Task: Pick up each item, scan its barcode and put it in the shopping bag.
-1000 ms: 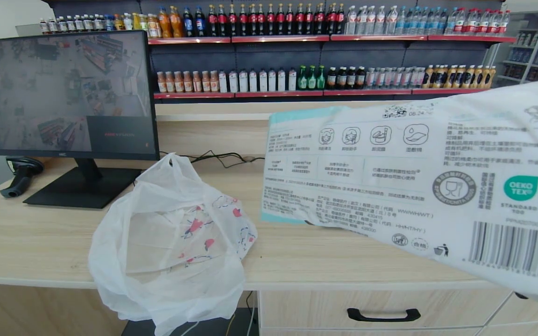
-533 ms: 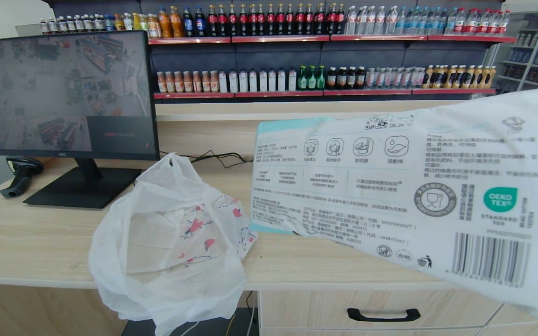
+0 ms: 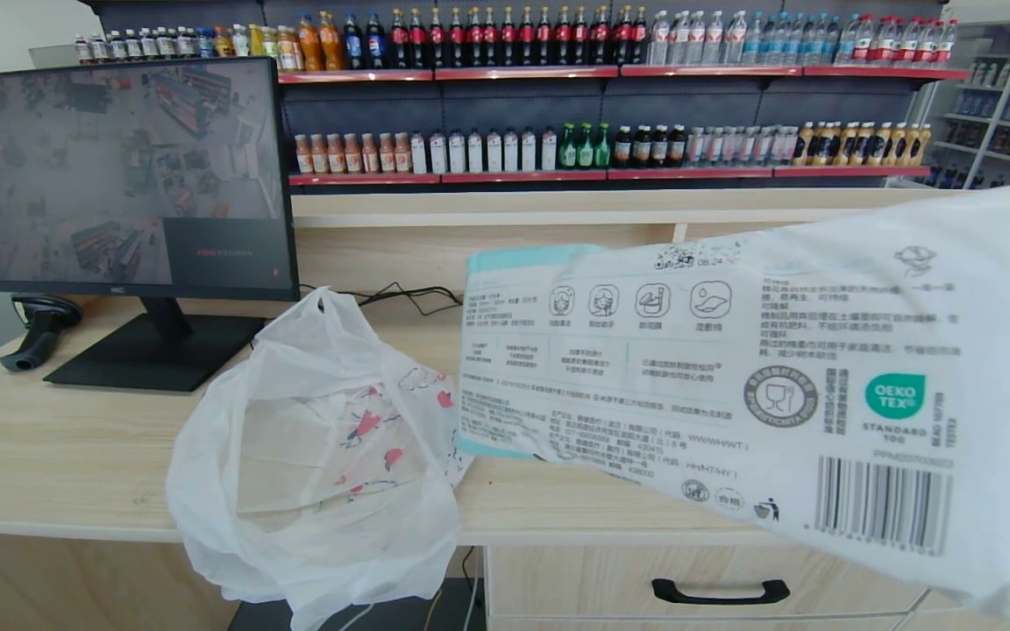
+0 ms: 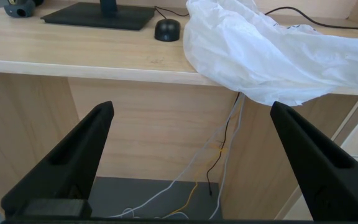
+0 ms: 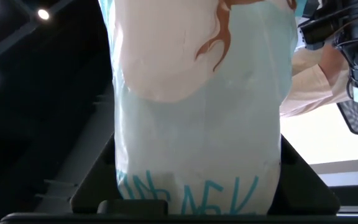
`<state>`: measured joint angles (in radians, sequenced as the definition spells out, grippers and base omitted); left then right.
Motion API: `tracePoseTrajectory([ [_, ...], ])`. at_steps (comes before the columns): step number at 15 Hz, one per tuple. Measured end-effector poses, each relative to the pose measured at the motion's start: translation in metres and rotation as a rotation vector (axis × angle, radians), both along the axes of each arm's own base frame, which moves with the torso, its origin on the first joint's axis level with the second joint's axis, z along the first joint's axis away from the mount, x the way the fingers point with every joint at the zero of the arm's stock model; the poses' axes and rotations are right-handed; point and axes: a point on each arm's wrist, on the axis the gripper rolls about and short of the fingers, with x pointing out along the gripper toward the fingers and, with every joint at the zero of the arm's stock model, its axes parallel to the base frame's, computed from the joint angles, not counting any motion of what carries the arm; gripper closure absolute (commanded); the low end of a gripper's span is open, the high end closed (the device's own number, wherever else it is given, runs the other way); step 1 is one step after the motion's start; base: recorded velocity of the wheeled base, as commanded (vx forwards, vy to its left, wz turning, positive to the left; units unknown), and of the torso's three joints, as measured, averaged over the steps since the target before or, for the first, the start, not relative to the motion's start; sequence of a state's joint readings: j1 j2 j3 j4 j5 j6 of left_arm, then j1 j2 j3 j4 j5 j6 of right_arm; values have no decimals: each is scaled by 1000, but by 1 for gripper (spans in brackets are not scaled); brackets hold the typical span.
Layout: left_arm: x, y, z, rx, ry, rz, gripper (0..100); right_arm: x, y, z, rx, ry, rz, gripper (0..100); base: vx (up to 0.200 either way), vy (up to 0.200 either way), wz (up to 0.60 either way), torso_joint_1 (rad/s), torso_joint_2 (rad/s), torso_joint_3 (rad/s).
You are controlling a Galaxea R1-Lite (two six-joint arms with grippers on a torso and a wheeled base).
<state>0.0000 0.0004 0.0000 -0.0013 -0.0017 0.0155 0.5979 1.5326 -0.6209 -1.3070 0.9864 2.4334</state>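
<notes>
A large white soft pack (image 3: 733, 386) with a teal end hangs tilted in the air over the right half of the wooden counter (image 3: 67, 456), printed side up. Its barcode (image 3: 882, 515) is near the front right. In the right wrist view the pack (image 5: 197, 93) sits between the two dark fingers of my right gripper (image 5: 197, 177), which is shut on it. A white plastic shopping bag (image 3: 321, 464) slumps over the counter's front edge, holding something with a red pattern. My left gripper (image 4: 191, 112) stands open below counter height, facing the counter front and the hanging bag (image 4: 272, 50).
A monitor (image 3: 119, 175) stands at the back left with a black hand scanner (image 3: 36, 337) beside it and a black mouse (image 4: 166, 28) near its base. Cables (image 3: 408, 298) trail behind the bag. A drawer handle (image 3: 720, 592) is below the counter. Drink shelves (image 3: 610, 79) stand behind.
The pack has moved left and lower, its teal end now closer to the shopping bag. The bag and the counter items have not moved.
</notes>
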Motion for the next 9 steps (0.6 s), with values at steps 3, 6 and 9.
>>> tracePoseTrajectory([
  [3,0,0,0,0,0,0,0,-3,-6,-11,-21,17,-18,100,0,0,0,0,0,0],
  [6,0,0,0,0,0,0,0,-9,-20,-29,-29,-243,-92,100,0,0,0,0,0,0],
  [9,0,0,0,0,0,0,0,-22,-34,-61,-81,-602,-133,100,0,0,0,0,0,0],
])
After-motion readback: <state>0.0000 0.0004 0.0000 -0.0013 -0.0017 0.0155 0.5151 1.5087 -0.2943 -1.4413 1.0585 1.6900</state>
